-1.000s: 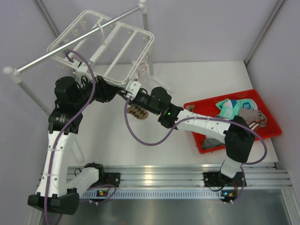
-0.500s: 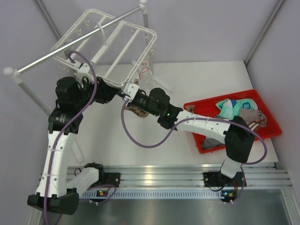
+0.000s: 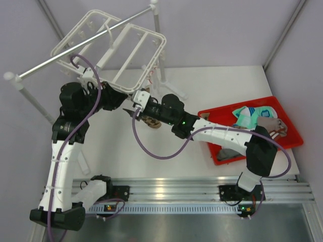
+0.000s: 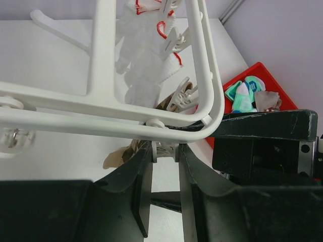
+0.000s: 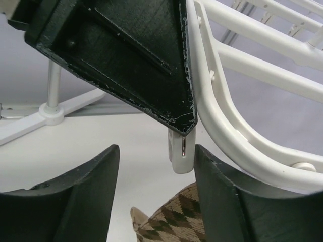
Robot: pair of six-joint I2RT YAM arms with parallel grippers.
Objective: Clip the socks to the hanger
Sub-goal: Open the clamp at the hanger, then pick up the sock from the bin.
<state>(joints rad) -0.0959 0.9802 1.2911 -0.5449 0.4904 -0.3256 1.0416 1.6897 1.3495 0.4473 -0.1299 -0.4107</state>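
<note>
- On my left wrist feed, the left gripper [image 4: 165, 151] has its two black fingers drawn in close, pinching the top of a small white plastic clip [image 5: 180, 154] that hangs from the near corner of the frame.
- That frame is the large white plastic rectangular hanger [image 4: 104, 45]. It hangs tilted from the long grey metal rail [image 3: 40, 60] at the back left, and its rounded corner sits right over my left fingertips.
- The right gripper [image 5: 155, 151] has its jaws spread wide and I see nothing gripped between them. The clip dangles in the gap, nearer the right-hand finger.
- The left gripper's black finger fills the top of my right wrist feed, with its tip touching the top of the clip.
- The brown-and-tan checkered fabric sock [image 5: 174, 219] shows just below the clip, low between the right fingers. I cannot tell whether it touches either finger or the clip.
- From overhead, that sock sits under the spot where the two grippers meet, above the white table [image 3: 116, 151].
- The shallow red plastic tray [image 3: 217, 108] lies on the table's right side, well apart from the hanger, with the teal-and-white patterned socks [image 3: 248, 116] piled in it.
</note>
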